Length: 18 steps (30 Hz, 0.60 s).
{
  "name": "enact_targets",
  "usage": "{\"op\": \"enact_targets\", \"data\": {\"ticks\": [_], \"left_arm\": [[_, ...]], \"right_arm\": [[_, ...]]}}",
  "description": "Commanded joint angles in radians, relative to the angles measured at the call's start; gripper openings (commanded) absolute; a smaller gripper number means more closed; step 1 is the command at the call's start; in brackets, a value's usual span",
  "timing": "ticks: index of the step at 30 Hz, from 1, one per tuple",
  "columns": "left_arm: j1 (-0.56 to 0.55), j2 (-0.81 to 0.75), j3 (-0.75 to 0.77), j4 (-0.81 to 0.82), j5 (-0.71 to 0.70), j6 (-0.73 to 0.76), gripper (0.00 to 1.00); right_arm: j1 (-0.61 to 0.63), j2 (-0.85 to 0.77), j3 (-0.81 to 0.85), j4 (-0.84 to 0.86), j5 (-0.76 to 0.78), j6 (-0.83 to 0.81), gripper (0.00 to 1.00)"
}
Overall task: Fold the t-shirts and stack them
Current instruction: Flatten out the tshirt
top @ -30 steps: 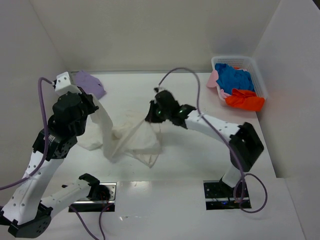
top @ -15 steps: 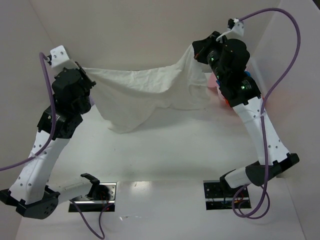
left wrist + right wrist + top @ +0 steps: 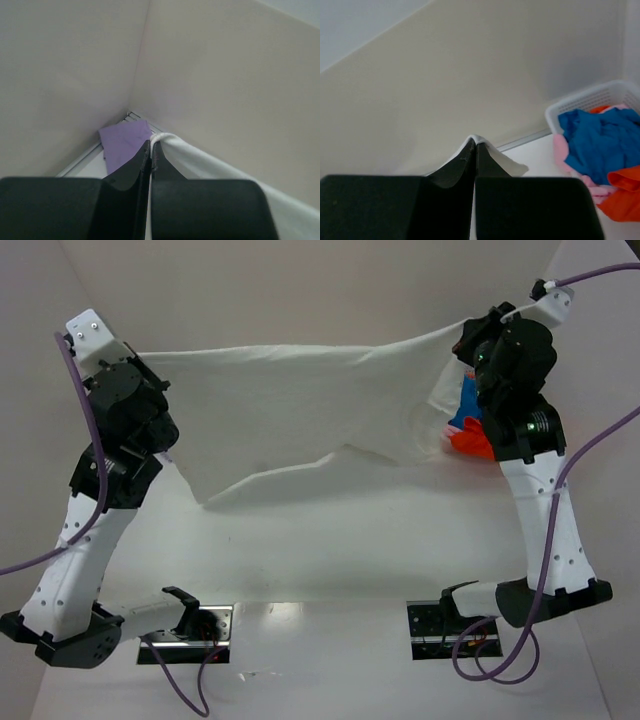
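From above, the off-white t-shirt [image 3: 300, 400] and the right arm [image 3: 535, 490] hide the basket [image 3: 580, 102] from you. Only slivers of the blue t-shirt [image 3: 463, 408] and orange-red t-shirt [image 3: 470, 444] show. The lavender t-shirt [image 3: 122, 142] is covered there too (the left wrist view shows it, its near edge behind the left fingers [image 3: 125, 175]). The right wrist view's edge cuts off the basket and the orange-red t-shirt.

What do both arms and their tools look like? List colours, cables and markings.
Both the left arm and right arm have white link shells dotted with small holes, and bulky black joint housings. A purple cable loops off each, past a white wrist block. The left tool and right tool have matte black fingers.
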Motion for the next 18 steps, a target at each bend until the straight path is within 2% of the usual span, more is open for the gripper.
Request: {"op": "enact_targets", "data": {"ticks": [1, 5, 7, 8, 9, 13, 18], "left_arm": [[0.006, 0.012, 0.023, 0.078, -0.038, 0.046, 0.00], [0.035, 0.063, 0.013, -0.001, 0.052, -0.041, 0.00], [0.098, 0.089, 0.004, -0.044, 0.101, -0.115, 0.00], [0.130, 0.089, 0.004, -0.044, 0.176, -0.132, 0.00], [0.205, 0.098, -0.013, -0.044, 0.216, -0.155, 0.00], [0.355, 0.134, -0.022, -0.044, 0.380, -0.178, 0.00], [0.394, 0.199, -0.002, -0.025, 0.480, -0.152, 0.00]], "right_arm": [[-0.023, -0.104, -0.052, 0.011, 0.097, -0.023, 0.00], [-0.023, -0.128, -0.137, 0.013, 0.097, 0.002, 0.00], [-0.023, -0.128, -0.163, 0.013, 0.125, 0.011, 0.00], [-0.023, -0.119, -0.183, 0.023, 0.157, 0.011, 0.00], [-0.037, -0.118, -0.183, 0.024, 0.157, 0.011, 0.00], [-0.119, -0.097, -0.174, 0.033, 0.113, 0.022, 0.00], [-0.172, -0.037, -0.086, 0.034, 0.076, 0.013, 0.00]]}}
